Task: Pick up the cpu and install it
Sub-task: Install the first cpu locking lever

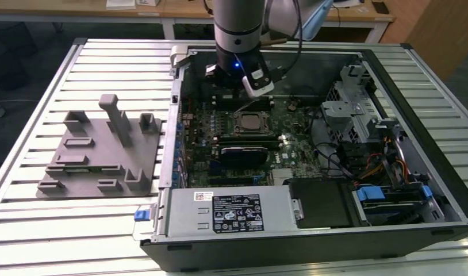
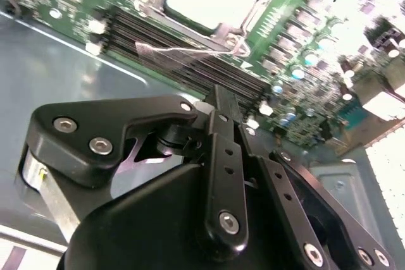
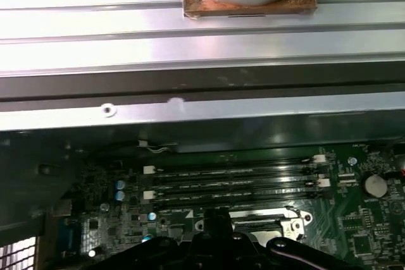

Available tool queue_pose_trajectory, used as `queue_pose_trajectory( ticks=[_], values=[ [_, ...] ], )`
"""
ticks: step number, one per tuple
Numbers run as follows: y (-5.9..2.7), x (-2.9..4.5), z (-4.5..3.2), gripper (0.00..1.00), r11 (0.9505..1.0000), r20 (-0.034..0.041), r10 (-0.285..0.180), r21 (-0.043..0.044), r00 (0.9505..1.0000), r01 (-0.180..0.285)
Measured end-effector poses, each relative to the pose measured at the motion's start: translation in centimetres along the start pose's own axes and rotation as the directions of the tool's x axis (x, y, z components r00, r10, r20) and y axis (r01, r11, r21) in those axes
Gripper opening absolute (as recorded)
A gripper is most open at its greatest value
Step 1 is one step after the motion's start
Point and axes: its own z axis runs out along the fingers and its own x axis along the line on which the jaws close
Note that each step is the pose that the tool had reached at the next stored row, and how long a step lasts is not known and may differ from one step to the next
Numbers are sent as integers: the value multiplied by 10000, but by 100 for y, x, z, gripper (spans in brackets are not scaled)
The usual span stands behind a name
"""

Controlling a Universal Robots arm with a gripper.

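Exterior view: cpu (image 1: 251, 122) in motherboard socket, gripper (image 1: 248, 99) near.

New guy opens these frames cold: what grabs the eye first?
The silver and black robot arm reaches down into the open black computer case on the slatted metal table. Near the arm's tip, the small silvery square cpu lies in the socket on the green motherboard. At the exterior view's left, a grey moulded fixture block sits on the table beside the case.
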Motion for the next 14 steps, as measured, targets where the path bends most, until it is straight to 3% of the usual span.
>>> queue_pose_trajectory(
  ticks=[2, 8, 10, 14],
  values=[
    [2, -34, 2, 11, 10000, -1, 0, 1, 10000, 0],
    [3, -36, 3, 11, 10000, 11, -4, -11, 10000, 4],
    [1, -36, 7, 11, 10000, 88, -22, -72, 10000, 22],
    [-1, -35, 14, 11, 9998, 359, -96, -144, 9993, 101]
  ],
)
